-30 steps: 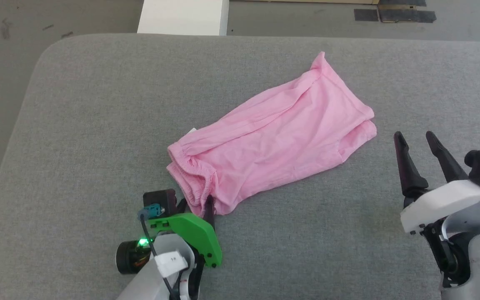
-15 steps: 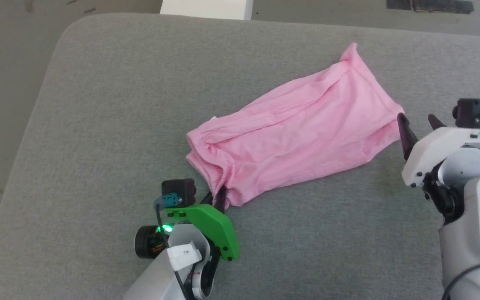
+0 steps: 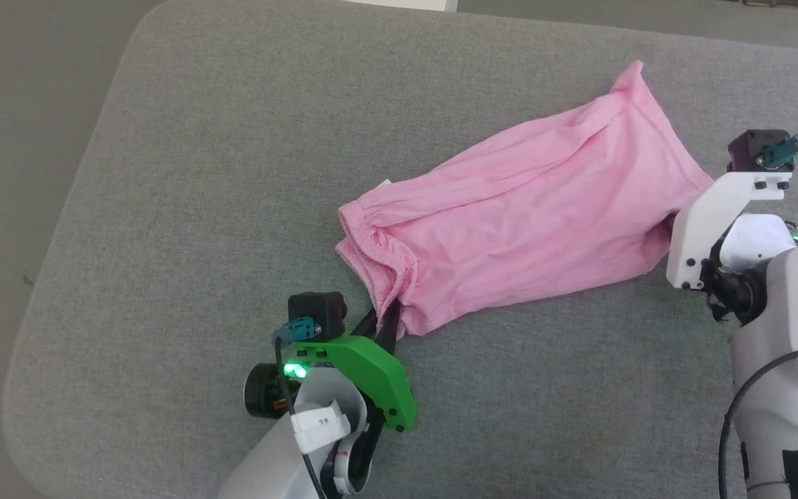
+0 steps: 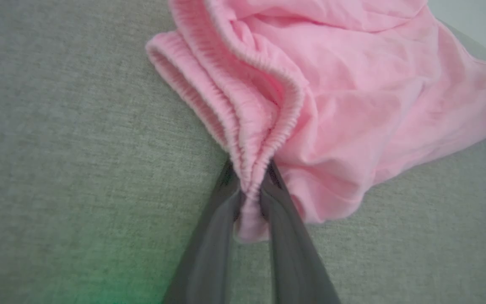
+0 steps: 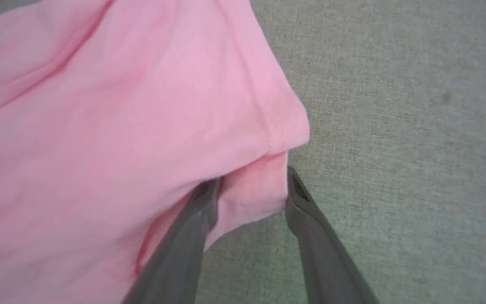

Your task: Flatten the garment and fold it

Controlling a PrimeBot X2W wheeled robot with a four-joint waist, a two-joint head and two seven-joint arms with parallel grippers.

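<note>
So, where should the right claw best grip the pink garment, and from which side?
Take the stitched hem corner at the leg end, coming in low from the robot's right. It lies doubled and sticks out, already inside the open right claw. The left claw pinches the waistband at the opposite end, so pulling apart should probably flatten the garment.

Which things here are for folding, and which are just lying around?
For the job:
pink shorts
left gripper, pinching their waistband
right gripper, open around a hem corner

Just there:
grey fabric tabletop
floor beside it
</note>
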